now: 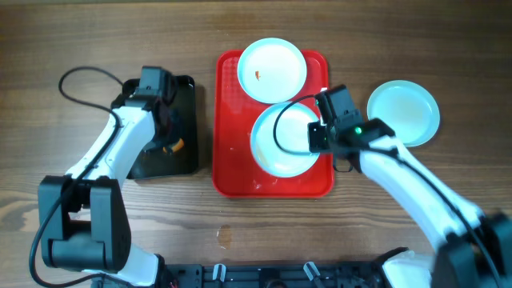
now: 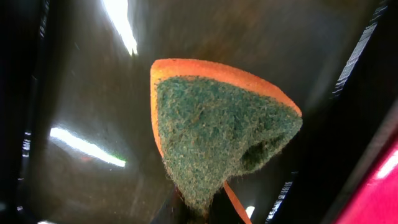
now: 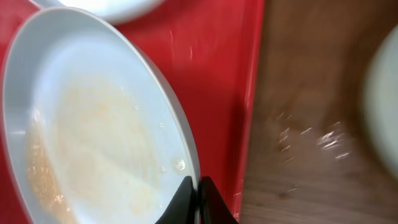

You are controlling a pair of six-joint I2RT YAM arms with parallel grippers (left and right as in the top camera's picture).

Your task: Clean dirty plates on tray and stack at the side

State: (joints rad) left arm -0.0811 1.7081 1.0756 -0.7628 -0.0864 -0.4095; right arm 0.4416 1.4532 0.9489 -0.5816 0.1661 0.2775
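Observation:
The red tray [image 1: 232,172] holds two pale plates. The far plate [image 1: 272,70] has a small orange-red smear. The near plate [image 1: 284,140] shows a faint wet smear in the right wrist view [image 3: 93,137]. My right gripper [image 1: 318,138] is shut on that plate's right rim [image 3: 196,190], over the tray's right edge [image 3: 224,74]. A third plate [image 1: 404,112] lies on the table right of the tray. My left gripper [image 1: 164,120] is over the black tray [image 1: 180,156], shut on an orange sponge with a green scouring face [image 2: 217,143].
The wooden table [image 1: 400,48] surrounds the trays. Black cables loop at the far left [image 1: 80,76] and over the near plate. The black tray stands just left of the red tray.

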